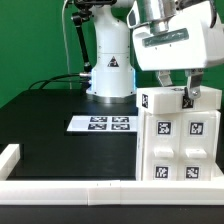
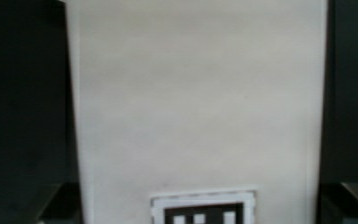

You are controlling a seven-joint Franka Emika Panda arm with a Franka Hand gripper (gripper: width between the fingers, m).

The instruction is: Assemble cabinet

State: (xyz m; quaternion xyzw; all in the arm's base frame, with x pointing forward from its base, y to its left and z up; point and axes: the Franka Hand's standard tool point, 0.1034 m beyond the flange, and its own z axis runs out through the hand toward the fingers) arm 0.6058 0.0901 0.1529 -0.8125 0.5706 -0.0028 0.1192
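A: What does the exterior view give?

B: The cabinet (image 1: pixel 178 140), white and tagged, stands upright on the black table (image 1: pixel 60 130) at the exterior view's right, close behind the white rail (image 1: pixel 70 187) along the near edge. The gripper (image 1: pixel 188 96) reaches down onto a separate white block on top of it. The marker board (image 1: pixel 102 124) lies flat well apart, in front of the arm's base (image 1: pixel 110 70).

A: And the wrist view?

B: Only a broad white face of the block on top of the cabinet (image 2: pixel 190 100), one tag (image 2: pixel 208 208) low on it, with dark fingertips (image 2: pixel 357 200) at either side.

A: The fingers?

B: They straddle the block; whether they pinch it, neither view settles.
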